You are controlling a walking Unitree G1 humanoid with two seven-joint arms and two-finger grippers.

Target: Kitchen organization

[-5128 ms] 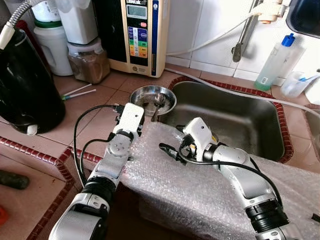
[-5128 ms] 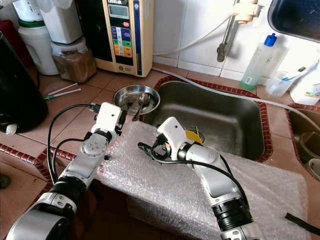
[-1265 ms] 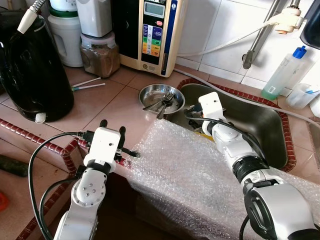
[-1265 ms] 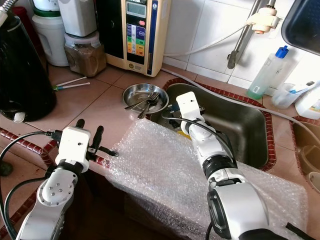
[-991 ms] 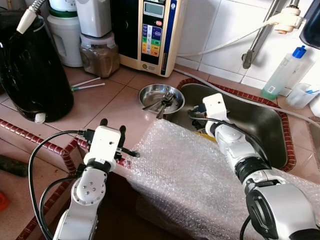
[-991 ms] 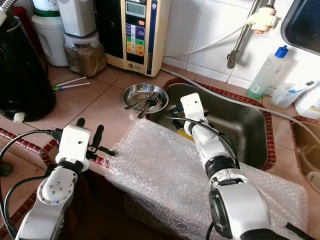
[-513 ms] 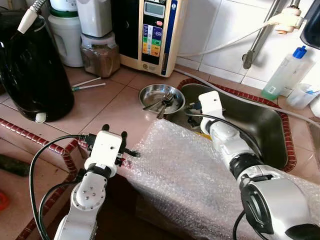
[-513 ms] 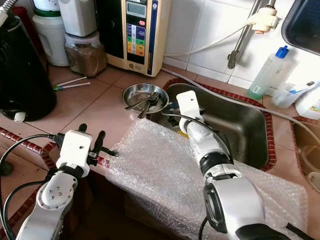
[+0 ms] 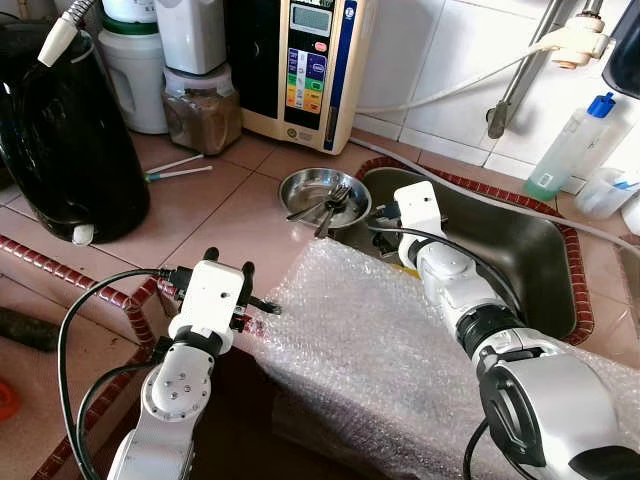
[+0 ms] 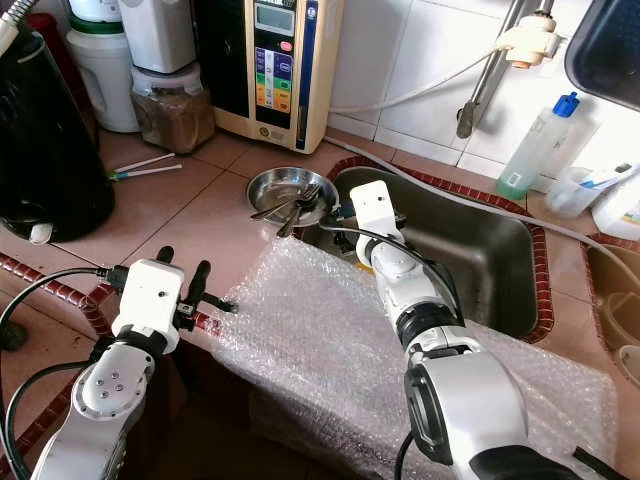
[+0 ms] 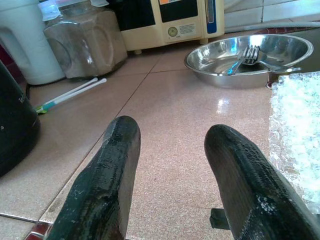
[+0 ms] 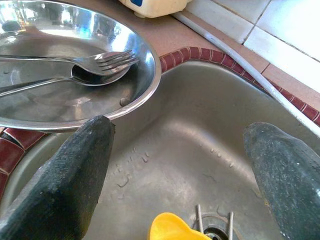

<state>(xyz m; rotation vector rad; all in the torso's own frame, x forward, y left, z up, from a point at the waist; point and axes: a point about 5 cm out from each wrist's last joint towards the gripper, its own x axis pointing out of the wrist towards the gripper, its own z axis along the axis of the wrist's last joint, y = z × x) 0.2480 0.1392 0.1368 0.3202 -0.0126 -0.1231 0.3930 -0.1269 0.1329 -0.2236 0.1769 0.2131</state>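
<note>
Steel bowl (image 9: pixel 323 192), holding a fork (image 12: pixel 95 59) and a spoon (image 12: pixel 100 76): we are finding it sitting on the tiled table (image 9: pixel 225 215) at the sink's (image 9: pixel 500 240) far left corner, its rim overhanging the basin. Right gripper (image 12: pixel 180 170): hovering over that sink corner, just right of the bowl, jaws spread wide, holding nothing. Yellow object (image 12: pixel 172 226): lying in the basin near the drain. Bubble wrap (image 9: pixel 380 350): draping over the near table edge. Left gripper (image 11: pixel 172 165): hanging low at the near left, jaws parted, empty. Water appliance (image 9: pixel 300 60) and black kettle (image 9: pixel 60 130): standing far left.
</note>
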